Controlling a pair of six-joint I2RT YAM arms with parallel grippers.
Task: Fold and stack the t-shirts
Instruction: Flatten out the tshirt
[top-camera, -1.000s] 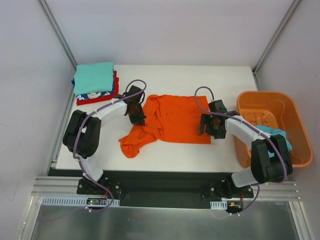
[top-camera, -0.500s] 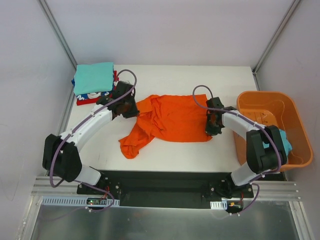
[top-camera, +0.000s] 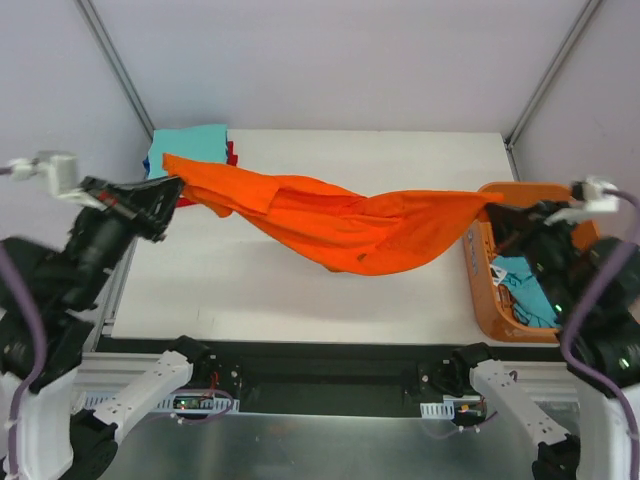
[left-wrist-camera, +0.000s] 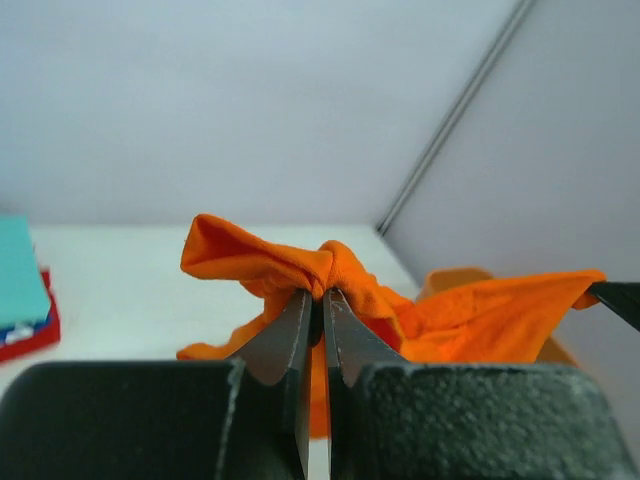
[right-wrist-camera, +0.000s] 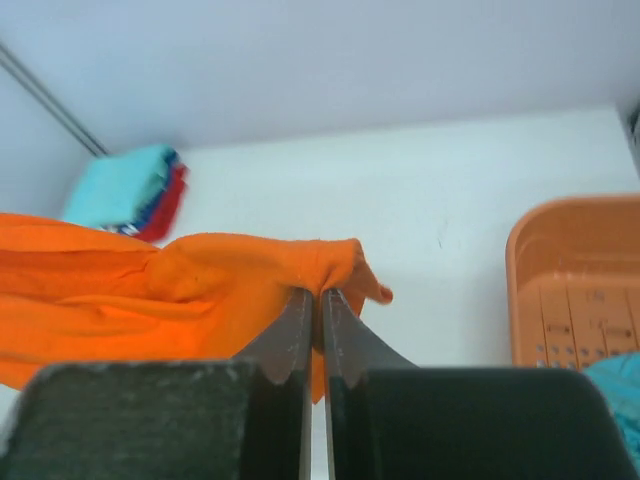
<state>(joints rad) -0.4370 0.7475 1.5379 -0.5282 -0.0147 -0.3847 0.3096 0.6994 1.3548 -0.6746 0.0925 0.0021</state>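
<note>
1. White table (top-camera: 300, 300): orange shirt (top-camera: 350, 225) no longer lies on it.
2. Clenched on opposite shirt edges: left gripper (left-wrist-camera: 318, 295), right gripper (right-wrist-camera: 318, 293) (just closed).
3. Orange shirt hangs stretched between the raised arms, sagging mid-span above the table.
4. My read: ready to lay flat and fold; stack (top-camera: 190, 145) sits far-left.

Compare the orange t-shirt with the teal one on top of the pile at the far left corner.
The orange t-shirt hangs unfolded in the air; the teal t-shirt lies folded flat on the pile. The orange t-shirt is pinched at both ends by the left gripper and right gripper, jaws shut; the teal t-shirt is untouched. Both are plain-coloured cloth.
</note>
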